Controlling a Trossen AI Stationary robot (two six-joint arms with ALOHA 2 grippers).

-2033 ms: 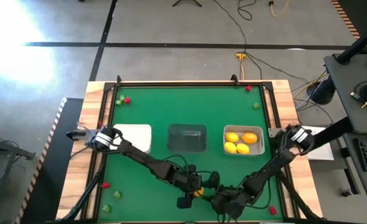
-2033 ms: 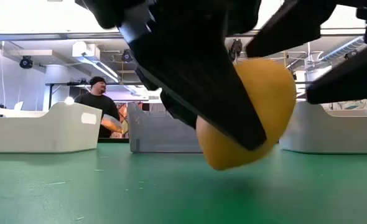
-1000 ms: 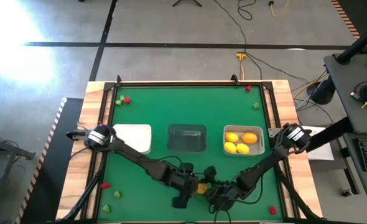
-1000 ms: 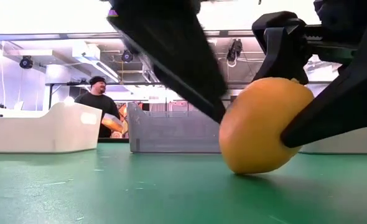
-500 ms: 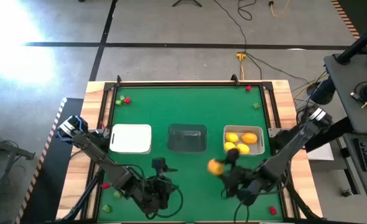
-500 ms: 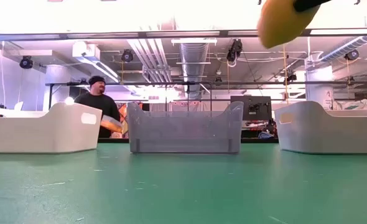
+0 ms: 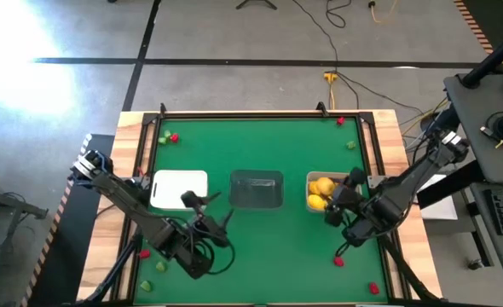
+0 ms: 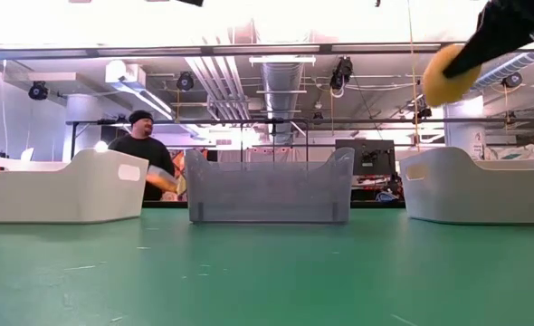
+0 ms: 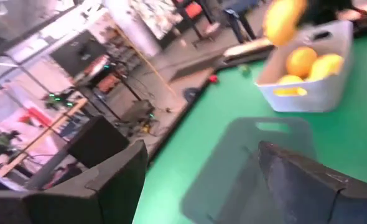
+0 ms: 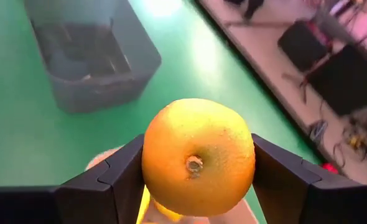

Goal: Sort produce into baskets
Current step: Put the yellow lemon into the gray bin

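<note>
Right gripper [image 10: 196,180] clamps the yellow-orange lemon-shaped fruit [image 10: 198,156] between both dark fingers, stem dimple facing the wrist camera, so its long axis runs out along the gripper's reach; skin dimpled, matte. In the high view the right gripper [image 7: 337,205] hangs over the pale grey-white rounded tray [image 7: 313,207] at the table's right, fruit raised above the rim. That tray already holds several yellow and orange fruits [image 9: 303,61]. Dark transparent grey tray [image 7: 257,189] sits mid-table, the white tray [image 7: 180,188] to its left; all three in a row, apart. Left gripper [image 7: 202,205] hovers just beside the white tray, fingers spread, holding nothing. Surface is green felt-like mat [image 7: 268,256] in a wood frame. Small red and green bits [image 7: 168,137] lie in the far left corner, more near the near edges. Low view: workshop room, ceiling ducts, a person [image 8: 145,154] standing behind the trays.
</note>
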